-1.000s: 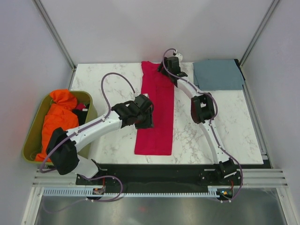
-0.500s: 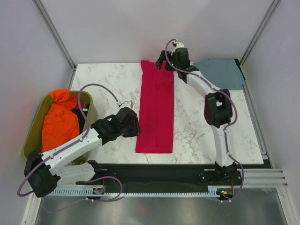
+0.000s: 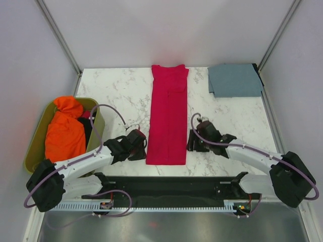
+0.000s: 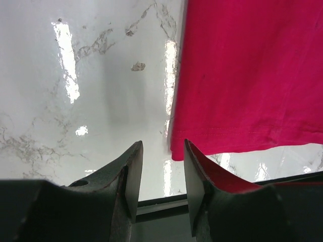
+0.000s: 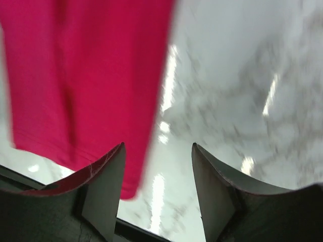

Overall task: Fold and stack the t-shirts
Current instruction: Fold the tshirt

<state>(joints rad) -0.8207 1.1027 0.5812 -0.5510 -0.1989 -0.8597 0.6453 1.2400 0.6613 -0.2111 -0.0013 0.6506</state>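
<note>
you're at the hem of the red shirt [image 3: 168, 116], a long strip lying between both grippers; left gripper [image 4: 161, 150] narrowly parted, right gripper [image 5: 157, 151] wider, both empty; next, likely pinch each near corner and fold toward the collar

- No text, number, brand or sign can be read in any of the three views.
- The crimson-red t-shirt [image 3: 168, 116], in the middle of the tabletop [image 3: 121, 91], shows plain cloth with no legible print. Both wrist views show the same unmarked red fabric.
- The blue-grey t-shirt [image 3: 234, 79], at the far right, is plain as well.
- The olive bin [image 3: 35, 146] on the left and the orange cloth [image 3: 64, 133] inside it carry no readable marking.
- Any lettering on the arm housings is too small to make out.
</note>
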